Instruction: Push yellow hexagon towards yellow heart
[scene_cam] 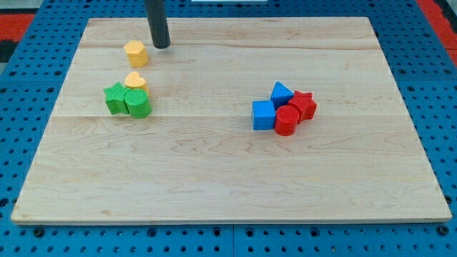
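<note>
Yellow hexagon (136,53) near tabletop's (228,178) top left, just above yellow heart (135,80), with my tip (162,46) close at its upper right. Risk: off-centre shove from there, skidding hexagon leftward past heart or jostling green star (114,98) and green cylinder (138,103) touching it. No gripper fitted, so no grasp state; rod cut off at top.

1. The bench (228,178) is a pale wooden board on a blue pegboard (28,57).
2. Toward the view's upper left lies a yellow hexagon (136,53).
3. Below it, a yellow heart (135,80) touches a green star (114,98) and a green cylinder (138,104).
4. Right of centre, a blue triangle (280,93), blue cube (263,115), red star (303,104) and red cylinder (286,121) huddle together.
</note>
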### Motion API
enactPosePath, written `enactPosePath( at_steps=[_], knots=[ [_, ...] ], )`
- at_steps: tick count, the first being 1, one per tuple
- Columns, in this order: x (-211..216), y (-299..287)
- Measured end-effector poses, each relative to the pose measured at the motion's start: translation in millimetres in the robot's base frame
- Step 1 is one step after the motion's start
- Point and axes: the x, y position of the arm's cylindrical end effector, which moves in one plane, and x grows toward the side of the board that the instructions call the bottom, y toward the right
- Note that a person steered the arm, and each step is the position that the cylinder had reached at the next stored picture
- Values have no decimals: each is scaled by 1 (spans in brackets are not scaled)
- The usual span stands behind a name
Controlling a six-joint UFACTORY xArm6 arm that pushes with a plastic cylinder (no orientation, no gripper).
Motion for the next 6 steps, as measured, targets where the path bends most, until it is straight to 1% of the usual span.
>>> enactPosePath(
  at_steps=[1, 2, 3, 6],
  knots=[
    [-1, -38],
    [8, -47],
    [17, -45],
    [20, -40]
  ],
)
